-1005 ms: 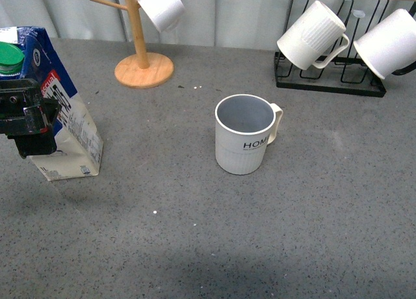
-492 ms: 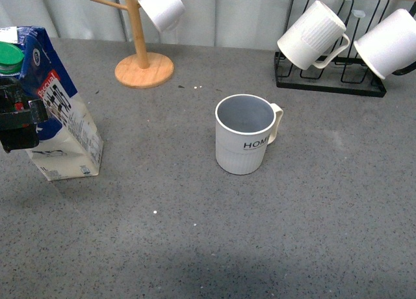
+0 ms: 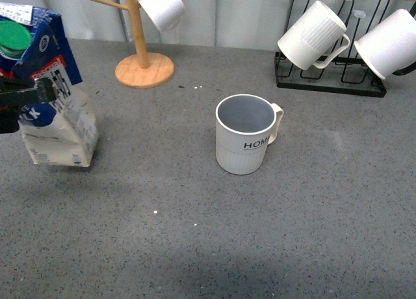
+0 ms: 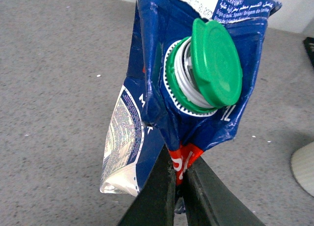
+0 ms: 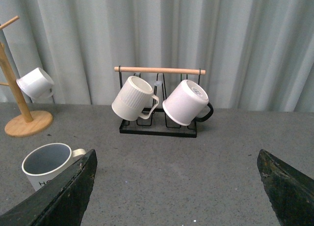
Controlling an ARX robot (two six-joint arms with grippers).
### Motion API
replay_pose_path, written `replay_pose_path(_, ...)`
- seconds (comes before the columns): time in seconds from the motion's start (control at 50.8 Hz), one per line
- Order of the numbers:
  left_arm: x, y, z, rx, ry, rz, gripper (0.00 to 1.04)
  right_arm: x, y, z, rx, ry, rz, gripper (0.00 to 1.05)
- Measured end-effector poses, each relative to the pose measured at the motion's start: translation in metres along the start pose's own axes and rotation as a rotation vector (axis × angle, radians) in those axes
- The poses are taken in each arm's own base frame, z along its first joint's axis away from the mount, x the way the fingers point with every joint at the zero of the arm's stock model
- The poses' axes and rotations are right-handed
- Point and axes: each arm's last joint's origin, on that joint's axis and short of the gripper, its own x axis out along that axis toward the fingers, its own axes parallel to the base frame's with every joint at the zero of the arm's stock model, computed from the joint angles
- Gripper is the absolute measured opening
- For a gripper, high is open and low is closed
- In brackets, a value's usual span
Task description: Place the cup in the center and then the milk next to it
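The cup [image 3: 244,133], off-white with "HOME" lettering, stands upright mid-table, handle to the right; its rim also shows in the right wrist view [image 5: 46,164]. The milk [image 3: 55,97], a blue and white carton with a green cap [image 3: 13,38], hangs tilted at the far left. My left gripper [image 3: 19,97] is shut on its crumpled upper part below the cap. In the left wrist view the fingers pinch the red band [image 4: 177,162] of the milk [image 4: 147,78], which hangs clear above the table. My right gripper [image 5: 176,186] is open and empty, right of the cup.
A wooden mug tree [image 3: 140,58] with a white mug [image 3: 161,6] stands at the back left. A black rack [image 3: 328,78] at the back right holds a ribbed mug [image 3: 311,36] and a smooth mug [image 3: 390,42]. Grey table, curtain behind.
The milk has risen and swung more upright in my left gripper, which moved up. The cup has not moved.
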Motion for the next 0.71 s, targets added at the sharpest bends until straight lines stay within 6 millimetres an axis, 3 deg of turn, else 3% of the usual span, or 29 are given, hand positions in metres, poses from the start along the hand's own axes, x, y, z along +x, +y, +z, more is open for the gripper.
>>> replay_pose_path(0.217, 0.001, -0.032, 0.004, -0.02, -0.016, -0.061, 0.04, 0.0, 0.0, 0.0, 0.0, 0.0, 0.0, 0.95)
replay_pose_path(0.512, 0.006, -0.083, -0.006, -0.062, 0.009, -0.135, 0.04, 0.0, 0.0, 0.0, 0.0, 0.0, 0.0, 0.95)
replay_pose_path(0.709, 0.006, -0.104, -0.012, -0.099, 0.02, -0.153, 0.04, 0.0, 0.0, 0.0, 0.0, 0.0, 0.0, 0.95)
